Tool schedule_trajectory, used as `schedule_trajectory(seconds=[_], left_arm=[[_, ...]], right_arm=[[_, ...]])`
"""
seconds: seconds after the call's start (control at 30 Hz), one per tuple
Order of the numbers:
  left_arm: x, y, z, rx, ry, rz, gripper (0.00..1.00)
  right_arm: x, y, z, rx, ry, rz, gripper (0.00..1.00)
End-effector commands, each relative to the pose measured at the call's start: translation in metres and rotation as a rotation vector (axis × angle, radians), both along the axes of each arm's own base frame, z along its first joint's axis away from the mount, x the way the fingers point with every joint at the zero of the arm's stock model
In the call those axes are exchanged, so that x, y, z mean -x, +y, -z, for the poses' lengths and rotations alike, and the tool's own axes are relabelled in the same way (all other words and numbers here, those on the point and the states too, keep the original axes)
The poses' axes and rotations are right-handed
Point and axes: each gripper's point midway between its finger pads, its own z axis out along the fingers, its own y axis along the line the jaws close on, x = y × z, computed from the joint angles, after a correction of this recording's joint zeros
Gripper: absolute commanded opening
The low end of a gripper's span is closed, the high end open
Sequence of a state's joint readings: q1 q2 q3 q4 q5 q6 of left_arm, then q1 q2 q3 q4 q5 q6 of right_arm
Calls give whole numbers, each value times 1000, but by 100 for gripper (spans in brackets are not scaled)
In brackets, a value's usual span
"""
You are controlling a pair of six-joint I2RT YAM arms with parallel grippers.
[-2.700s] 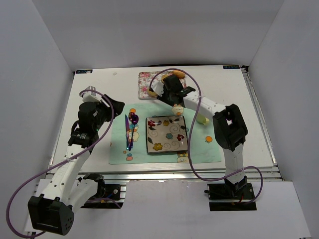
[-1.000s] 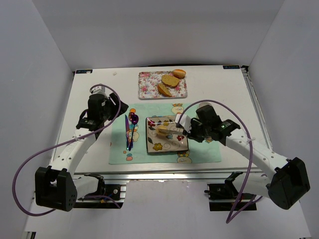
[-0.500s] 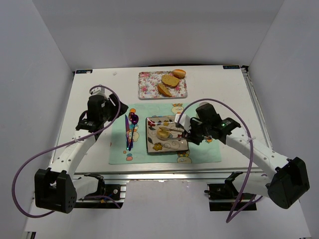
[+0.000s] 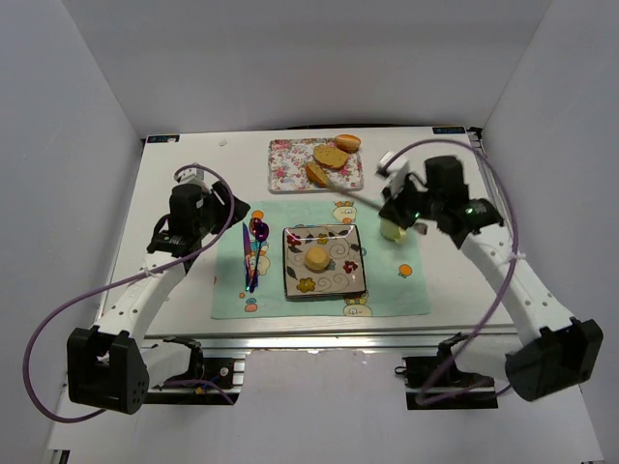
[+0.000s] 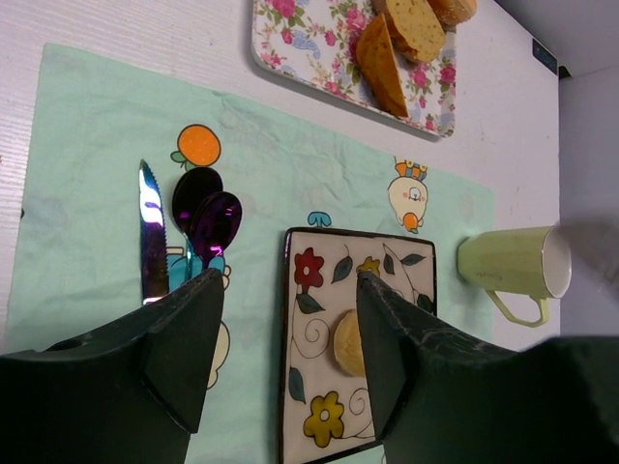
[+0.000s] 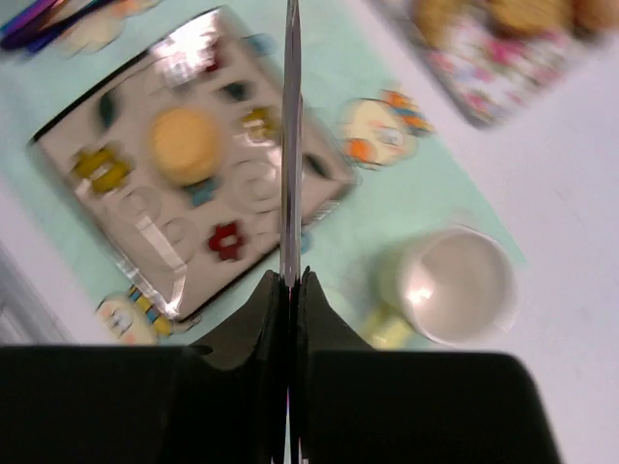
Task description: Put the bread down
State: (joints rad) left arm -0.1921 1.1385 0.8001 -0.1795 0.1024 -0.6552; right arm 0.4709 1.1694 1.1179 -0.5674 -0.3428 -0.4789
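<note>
Since the bread (image 4: 316, 258) lies flat at the middle of the square plate (image 4: 294, 282), touching neither hand, the placing step appears complete. The right hand (image 6: 290, 288) has its fingers pressed together on a thin metal tool (image 6: 290, 145) and hangs above the mug (image 4: 392, 230), well apart from the plate. The left hand (image 5: 287, 311), fingers wide apart with nothing between them, hovers beside the cutlery (image 4: 253, 253), probably to leave the plate unobstructed.
</note>
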Motion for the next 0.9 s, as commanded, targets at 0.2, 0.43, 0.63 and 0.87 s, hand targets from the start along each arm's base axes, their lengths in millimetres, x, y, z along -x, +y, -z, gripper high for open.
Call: schedule_trajectory(seconds=[0.2, 0.43, 0.63, 0.87], left_arm=[[2, -23, -23, 91, -92, 93, 49], [0, -26, -22, 82, -80, 107, 58], [0, -26, -20, 69, -66, 113, 64], [2, -34, -20, 79, -63, 134, 65]], right_arm=[[-112, -176, -4, -199, 138, 780, 0], [-97, -238, 128, -55, 311, 1015, 7], [-87, -243, 172, 6, 350, 1008, 35], [-74, -244, 186, 88, 415, 943, 75]])
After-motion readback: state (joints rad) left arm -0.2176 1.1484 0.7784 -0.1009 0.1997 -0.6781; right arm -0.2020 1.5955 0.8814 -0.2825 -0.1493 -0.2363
